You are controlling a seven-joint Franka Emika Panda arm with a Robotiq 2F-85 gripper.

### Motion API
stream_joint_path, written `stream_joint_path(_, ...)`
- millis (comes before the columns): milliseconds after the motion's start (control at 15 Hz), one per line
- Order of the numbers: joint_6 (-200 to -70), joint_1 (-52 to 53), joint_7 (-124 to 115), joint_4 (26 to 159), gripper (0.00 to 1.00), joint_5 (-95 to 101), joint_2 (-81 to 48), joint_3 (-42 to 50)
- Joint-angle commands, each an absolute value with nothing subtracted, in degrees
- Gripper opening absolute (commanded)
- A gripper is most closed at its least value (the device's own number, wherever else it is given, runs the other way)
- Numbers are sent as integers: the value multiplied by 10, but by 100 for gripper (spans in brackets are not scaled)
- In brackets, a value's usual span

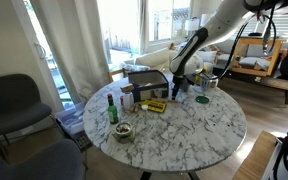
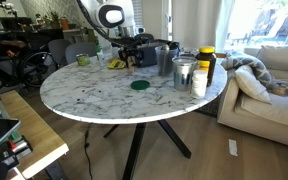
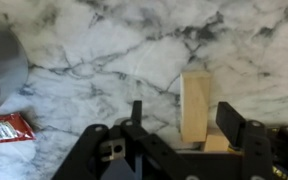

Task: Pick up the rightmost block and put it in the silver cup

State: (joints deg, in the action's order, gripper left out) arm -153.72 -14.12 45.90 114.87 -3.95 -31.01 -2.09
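in an exterior view the pincer (image 1: 177, 88) hangs low over the marble table (image 1: 199, 135), past one green bottle (image 1: 112, 108) and one small bowl (image 1: 123, 131). it is too small here to tell how far it is open.

in an exterior view the pincer (image 2: 133, 58) sits at the far side of the table (image 2: 94, 100), and its jaws are again too small to read. the silver cup (image 2: 183, 72) stands well apart from it, near the table's edge. around that cup are one dark cup (image 2: 165, 58), one white bottle (image 2: 199, 82) and one yellow-capped bottle (image 2: 206, 62). one green disc (image 2: 139, 86) lies flat nearer the middle.

in the wrist view the pincer (image 3: 184, 120) is spread wide. one pale wooden block (image 3: 195, 105) lies on the marble between the fingers (image 3: 231, 122), nearer one of them. i cannot tell if it touches. nothing is pinched. a second block (image 3: 216, 143) shows just beside the first, partly hidden. one red packet (image 3: 4, 128) lies at the edge.
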Motion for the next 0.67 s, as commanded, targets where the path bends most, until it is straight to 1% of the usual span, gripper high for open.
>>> stream_joint_path(0,-1531,-133,427,1136,79,-15,-331,-18)
stream_joint_path(67,-1528,-132,425,1135,79,-12,-333,-19)
stream_joint_path(133,-1526,-132,423,1133,71,-10,-336,-20)
stream_joint_path(200,-1526,-131,419,1132,53,-9,-339,-20)
stream_joint_path(267,-1526,-131,417,1130,51,-7,-341,-20)
stream_joint_path(600,-1541,-127,407,1135,12,-3,-336,-18)
